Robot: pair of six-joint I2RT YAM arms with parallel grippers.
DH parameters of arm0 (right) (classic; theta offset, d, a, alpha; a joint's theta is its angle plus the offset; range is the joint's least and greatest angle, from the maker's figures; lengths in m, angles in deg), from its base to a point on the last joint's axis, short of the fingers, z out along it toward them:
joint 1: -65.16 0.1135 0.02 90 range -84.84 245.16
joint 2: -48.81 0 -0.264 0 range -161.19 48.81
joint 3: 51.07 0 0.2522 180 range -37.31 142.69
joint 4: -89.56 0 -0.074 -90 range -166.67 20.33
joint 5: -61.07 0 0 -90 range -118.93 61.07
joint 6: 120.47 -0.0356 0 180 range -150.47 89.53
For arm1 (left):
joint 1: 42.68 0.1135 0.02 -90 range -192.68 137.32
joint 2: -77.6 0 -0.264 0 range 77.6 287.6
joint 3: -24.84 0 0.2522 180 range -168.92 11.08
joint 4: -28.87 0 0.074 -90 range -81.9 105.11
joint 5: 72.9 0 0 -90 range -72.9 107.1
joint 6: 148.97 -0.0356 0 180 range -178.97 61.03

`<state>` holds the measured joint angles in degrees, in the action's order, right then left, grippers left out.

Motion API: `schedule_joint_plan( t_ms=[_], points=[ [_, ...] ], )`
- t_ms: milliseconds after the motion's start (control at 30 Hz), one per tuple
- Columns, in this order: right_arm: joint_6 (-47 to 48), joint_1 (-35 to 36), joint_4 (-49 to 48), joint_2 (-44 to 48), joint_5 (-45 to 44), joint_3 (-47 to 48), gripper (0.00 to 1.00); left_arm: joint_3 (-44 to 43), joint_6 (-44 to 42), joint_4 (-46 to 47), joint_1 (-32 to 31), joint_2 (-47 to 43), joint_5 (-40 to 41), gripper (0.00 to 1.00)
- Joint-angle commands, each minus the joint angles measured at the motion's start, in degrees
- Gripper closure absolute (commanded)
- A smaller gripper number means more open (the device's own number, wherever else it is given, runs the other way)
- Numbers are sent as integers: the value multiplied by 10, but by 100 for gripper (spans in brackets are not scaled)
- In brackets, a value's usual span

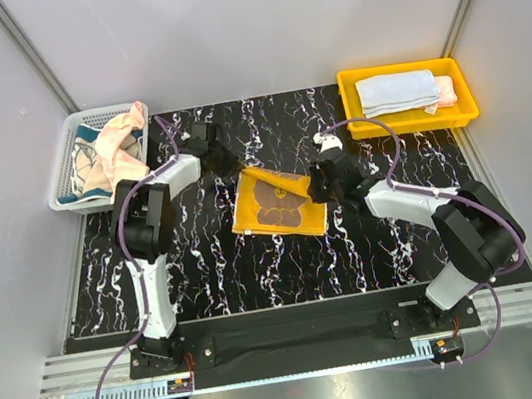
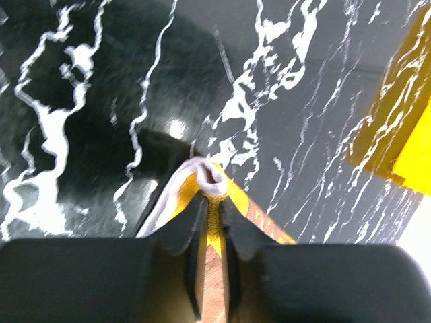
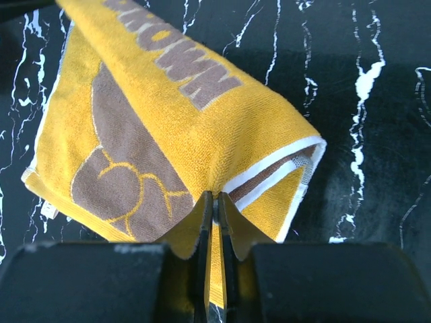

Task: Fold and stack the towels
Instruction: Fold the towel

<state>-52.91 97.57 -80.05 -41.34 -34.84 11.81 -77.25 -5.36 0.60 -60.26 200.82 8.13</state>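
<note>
Tabletop (image 1: 206,270) towel (image 1: 278,208) pinched by left tool (image 1: 240,169), right tool (image 1: 313,190).

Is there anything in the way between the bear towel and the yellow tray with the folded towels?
Nothing loose. The left gripper and right gripper pinch the bear towel. Between it and the yellow tray there is only bare table and the right arm itself.

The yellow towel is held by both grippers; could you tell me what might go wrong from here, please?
1. The left gripper pinches only a small bunched corner of the towel, so it could slip free mid-fold.
2. At the right gripper, the layers' edges look offset, so the fold may land uneven.
</note>
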Motion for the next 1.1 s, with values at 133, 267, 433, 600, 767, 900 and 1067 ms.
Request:
schedule_joint_plan(
  t_ms=[133, 267, 433, 600, 767, 900, 1067],
  points=[
    [10, 6, 20, 36, -32, 5, 88, 72, -15, 47, 3, -93, -1, 98],
    [6, 6, 28, 55, -40, -6, 89, 119, -20, 65, -1, -136, -1, 100],
    [6, 6, 47, 71, -42, -19, 89, 178, -23, 77, -12, -176, 8, 100],
    [1, 6, 51, 80, -44, -33, 89, 231, -20, 98, -25, -213, 15, 100],
    [-9, 6, 56, 90, -35, -46, 89, 271, -25, 104, -36, -242, 18, 100],
    [-13, 6, 55, 96, -37, -55, 89, 293, -24, 111, -42, -261, 20, 100],
    [-16, 6, 65, 103, -42, -53, 89, 293, -31, 99, -47, -282, 24, 100]
  ],
)
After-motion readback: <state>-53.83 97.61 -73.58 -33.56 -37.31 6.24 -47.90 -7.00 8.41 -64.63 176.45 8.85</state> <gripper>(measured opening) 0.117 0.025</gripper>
